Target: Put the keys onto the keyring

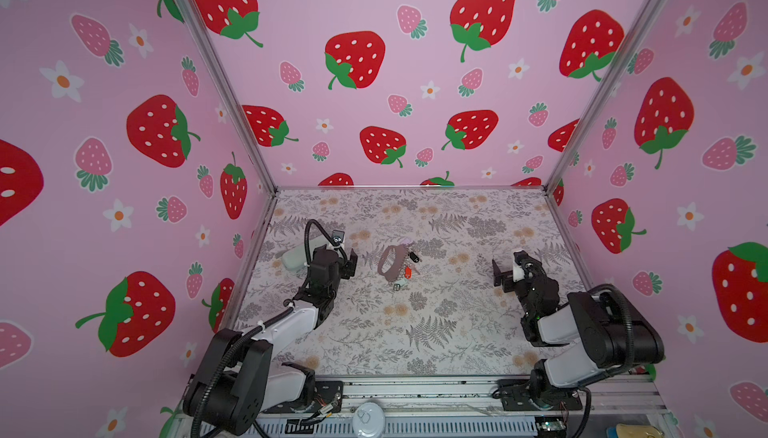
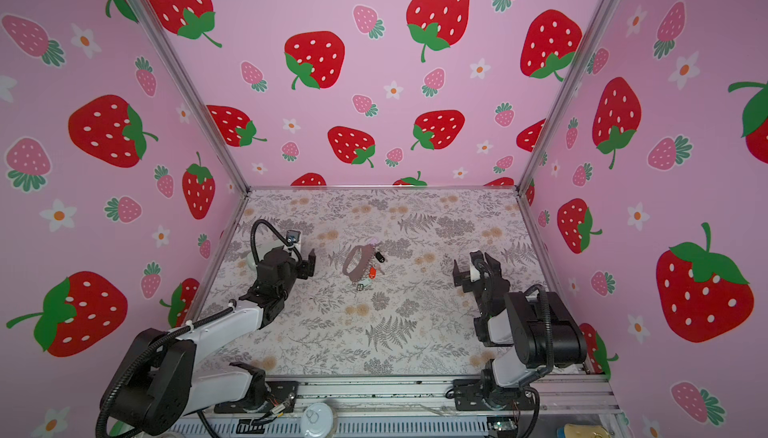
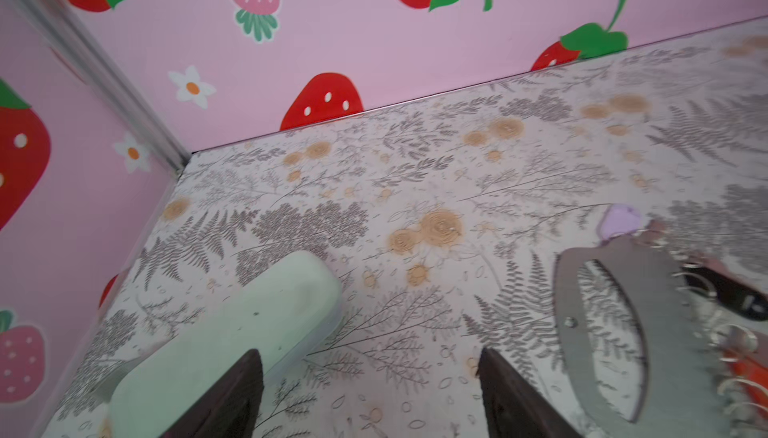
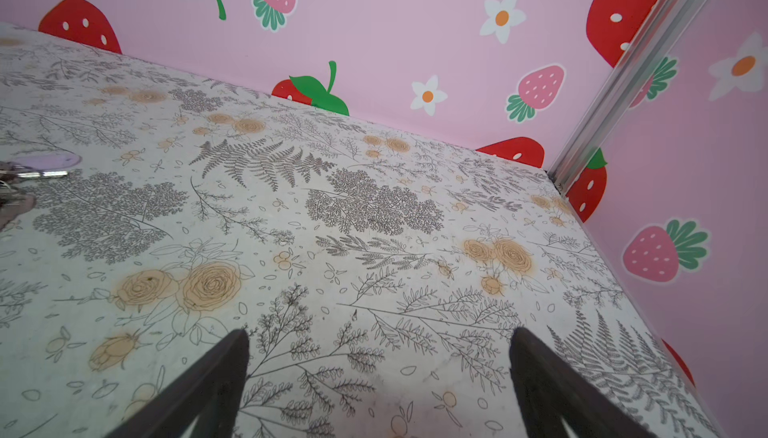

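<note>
Your left gripper, jaws spread and empty, sits near the keyring and keys; your right gripper, also spread, is well apart.

Two matching arms on my screen: the left arm and right arm both wear white shells between chunky black joint housings. Black ribbed conduit runs along the left one, cinched with a white cable tie; I see the same ribbed hose on the right. The left gripper and right gripper have flat, dark, tapering fingers.
</note>
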`<state>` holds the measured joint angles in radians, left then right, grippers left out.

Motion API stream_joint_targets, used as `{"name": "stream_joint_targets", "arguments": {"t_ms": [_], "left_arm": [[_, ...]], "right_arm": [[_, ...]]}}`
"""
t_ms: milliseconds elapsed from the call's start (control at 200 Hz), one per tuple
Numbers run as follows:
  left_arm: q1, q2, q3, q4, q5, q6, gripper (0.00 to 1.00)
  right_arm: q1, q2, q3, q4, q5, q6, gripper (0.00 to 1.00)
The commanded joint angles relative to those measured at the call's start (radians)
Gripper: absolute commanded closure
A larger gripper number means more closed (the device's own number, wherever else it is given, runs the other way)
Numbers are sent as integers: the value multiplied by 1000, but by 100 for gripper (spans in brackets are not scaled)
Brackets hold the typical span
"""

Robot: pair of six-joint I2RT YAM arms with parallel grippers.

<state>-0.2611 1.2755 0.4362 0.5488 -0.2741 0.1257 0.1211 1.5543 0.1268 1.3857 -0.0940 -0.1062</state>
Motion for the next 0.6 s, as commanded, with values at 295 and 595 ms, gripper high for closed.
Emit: {"name": "stream_joint_targets", "arguments": {"t_ms": [295, 595], "left_arm": [[202, 133, -124, 368, 153, -109, 14], [211, 249, -104, 425, 217, -89, 14]], "right_arm": [[-7, 7, 103, -78, 63, 45, 1], [-8, 8, 106, -82, 62, 45, 1]]}}
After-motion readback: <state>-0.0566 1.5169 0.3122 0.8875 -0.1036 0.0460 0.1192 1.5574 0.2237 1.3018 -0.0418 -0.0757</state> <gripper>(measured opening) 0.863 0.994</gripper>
